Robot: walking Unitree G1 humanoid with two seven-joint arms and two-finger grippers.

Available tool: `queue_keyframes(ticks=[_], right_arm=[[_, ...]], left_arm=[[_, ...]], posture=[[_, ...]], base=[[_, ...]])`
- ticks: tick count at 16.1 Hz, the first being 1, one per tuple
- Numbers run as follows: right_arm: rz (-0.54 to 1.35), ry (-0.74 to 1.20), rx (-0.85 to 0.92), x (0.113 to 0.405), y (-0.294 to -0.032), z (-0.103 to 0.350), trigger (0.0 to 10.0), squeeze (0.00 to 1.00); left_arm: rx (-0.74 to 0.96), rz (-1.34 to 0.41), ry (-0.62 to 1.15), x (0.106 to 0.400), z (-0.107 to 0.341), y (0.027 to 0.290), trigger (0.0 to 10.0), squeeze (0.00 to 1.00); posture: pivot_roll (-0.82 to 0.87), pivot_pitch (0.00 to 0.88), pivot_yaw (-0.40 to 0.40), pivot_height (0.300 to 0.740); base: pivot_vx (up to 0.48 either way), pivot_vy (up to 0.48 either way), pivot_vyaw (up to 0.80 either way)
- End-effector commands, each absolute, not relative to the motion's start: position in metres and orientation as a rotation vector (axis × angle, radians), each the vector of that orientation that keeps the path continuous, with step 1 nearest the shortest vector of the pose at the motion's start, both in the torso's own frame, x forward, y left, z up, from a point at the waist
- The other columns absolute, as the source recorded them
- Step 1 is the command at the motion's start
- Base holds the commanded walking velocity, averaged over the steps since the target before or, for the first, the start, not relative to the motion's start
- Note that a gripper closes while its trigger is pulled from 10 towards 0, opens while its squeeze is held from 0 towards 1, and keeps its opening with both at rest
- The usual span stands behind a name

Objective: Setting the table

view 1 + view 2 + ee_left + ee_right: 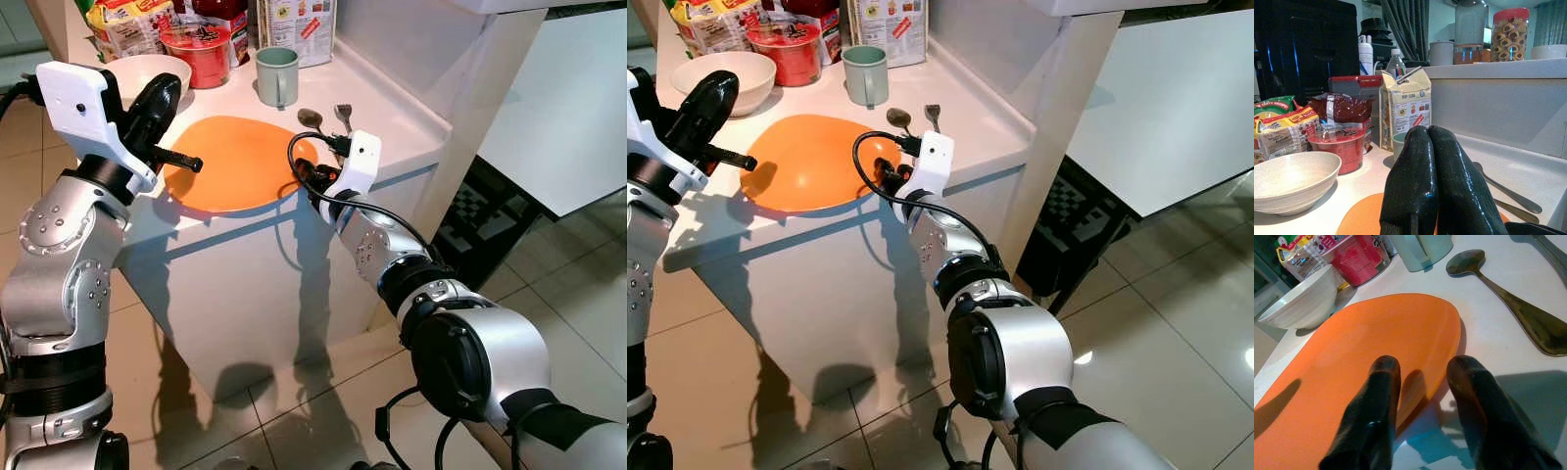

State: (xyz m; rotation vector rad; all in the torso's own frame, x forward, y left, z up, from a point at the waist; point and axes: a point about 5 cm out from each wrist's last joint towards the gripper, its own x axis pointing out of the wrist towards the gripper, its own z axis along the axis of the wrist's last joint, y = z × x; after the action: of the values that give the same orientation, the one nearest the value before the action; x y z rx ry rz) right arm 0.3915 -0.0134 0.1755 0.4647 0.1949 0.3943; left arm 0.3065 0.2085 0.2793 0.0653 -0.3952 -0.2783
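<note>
Silver arm segments are filling the foreground of the head views, the right arm reaching up and forward to the white bench (392, 117). At its end the right hand (1422, 377) is hovering low over the bench edge with its two black fingers (1371, 416) spread apart and gripping nothing; one finger is lying over the near rim of the orange placemat (235, 162), the other over bare bench just beside that rim. Just past this hand, a spoon (1508, 298) is lying on the bench beside the placemat, and a fork (343, 116) is lying next to the spoon on its far side.

The left hand (1432, 181) is hanging above the placemat's opposite edge, its fingers pressed together with nothing between them. Just beyond and to the outside of this hand a white bowl (147, 73) is sitting on the bench, touching or nearly touching the placemat's far edge. Farther on from both hands, a pale green mug (277, 76) is standing upright just past the placemat. Behind the bowl a red tub (199, 49) is standing, with snack packets (1283, 129) beside it, and a printed carton (1403, 105) is standing behind the mug. Farthest off, jars (1508, 29) are lining a raised ledge.
</note>
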Motion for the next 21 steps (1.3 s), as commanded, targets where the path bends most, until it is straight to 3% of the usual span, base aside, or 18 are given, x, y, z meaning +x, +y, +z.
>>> queue_keyframes(ticks=[1, 7, 12, 16, 20, 21], right_arm=[[0.479, 0.248, 0.480, 0.375, 0.026, 0.171, 10.0, 0.00], [0.530, 0.132, 0.405, 0.382, 0.022, 0.192, 10.0, 0.00], [0.533, 0.121, 0.355, 0.384, 0.008, 0.183, 10.0, 0.00], [0.590, 0.049, 0.372, 0.382, 0.018, 0.197, 10.0, 0.00], [0.642, -0.136, 0.318, 0.387, 0.010, 0.229, 10.0, 0.00], [0.608, -0.243, 0.161, 0.389, -0.014, 0.228, 10.0, 0.00]], left_arm=[[0.080, -0.287, -0.400, 0.304, 0.282, 0.207, 10.0, 0.00], [0.073, -0.279, -0.403, 0.303, 0.282, 0.207, 10.0, 0.00], [0.075, -0.284, -0.400, 0.305, 0.280, 0.207, 10.0, 0.00], [0.070, -0.280, -0.392, 0.306, 0.278, 0.208, 10.0, 0.00], [0.095, -0.179, -0.304, 0.306, 0.256, 0.232, 10.0, 0.00], [0.120, -0.130, -0.252, 0.301, 0.240, 0.247, 10.0, 0.00]], posture=[[0.28, 0.105, -0.032, 0.740], [0.27, 0.102, -0.039, 0.740], [0.26, 0.085, -0.040, 0.740], [0.26, 0.070, -0.036, 0.740], [0.27, 0.063, -0.050, 0.740], [0.27, 0.062, -0.058, 0.740]], base=[[0.000, 0.000, 0.00], [0.000, 0.000, 0.00], [0.000, 0.000, 0.00], [0.000, 0.000, 0.00], [0.000, 0.000, 0.00], [0.000, 0.000, 0.00]])
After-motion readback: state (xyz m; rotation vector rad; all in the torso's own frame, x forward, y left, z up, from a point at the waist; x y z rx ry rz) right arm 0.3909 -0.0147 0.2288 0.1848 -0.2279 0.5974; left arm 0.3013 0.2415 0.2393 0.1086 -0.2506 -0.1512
